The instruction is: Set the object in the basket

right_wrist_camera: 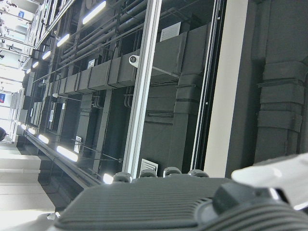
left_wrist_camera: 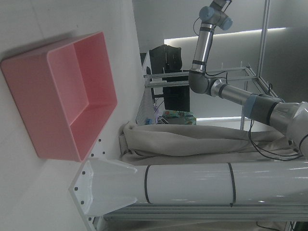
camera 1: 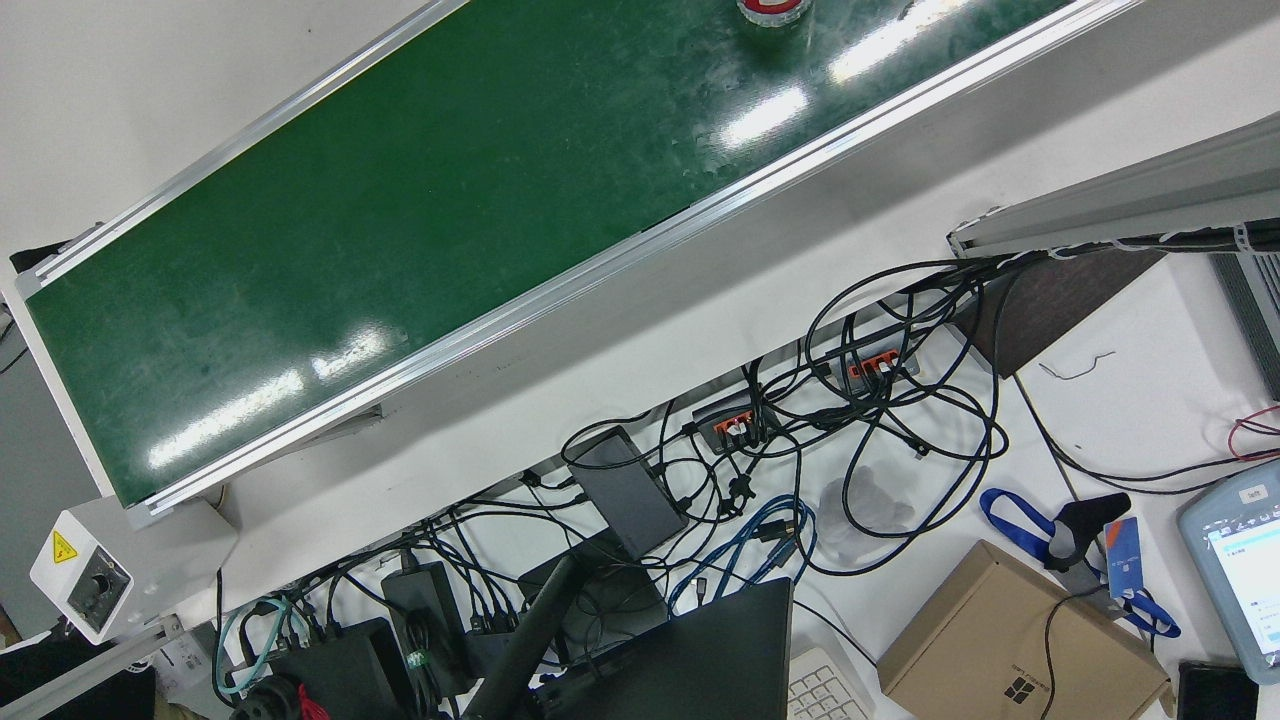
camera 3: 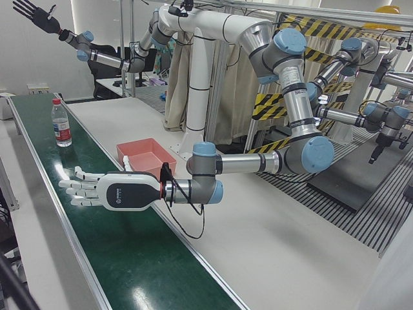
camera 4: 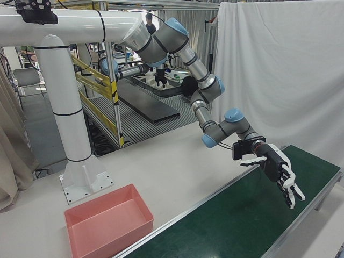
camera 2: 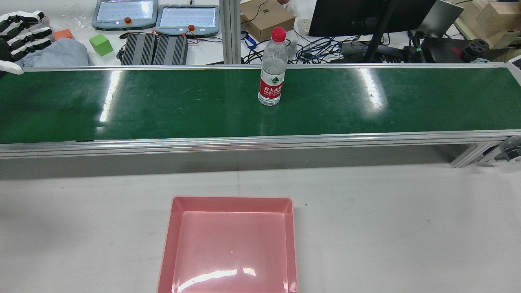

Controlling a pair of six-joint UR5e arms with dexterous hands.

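Bottle (camera 2: 272, 77) one, basket (camera 2: 232, 198) one, left hand (camera 2: 20, 36) and right hand (camera 3: 35, 13) spread empty.

pink basket (left_wrist_camera: 62, 110), white pedestal (left_wrist_camera: 192, 190), beige curtain (left_wrist_camera: 192, 144)

This was a robotics lab or industrial test hall. A long green conveyor belt with aluminium rails (camera 2: 260, 118) ran along the far edge of the white worktop (camera 2: 366, 228). Grey teach pendants with red stop buttons (camera 2: 124, 14) lay beyond it among tangled black cables (camera 1: 880, 420). Yellow-and-black hazard-striped barriers (camera 3: 322, 32) and ceiling ducts (right_wrist_camera: 144, 72) surrounded the station.
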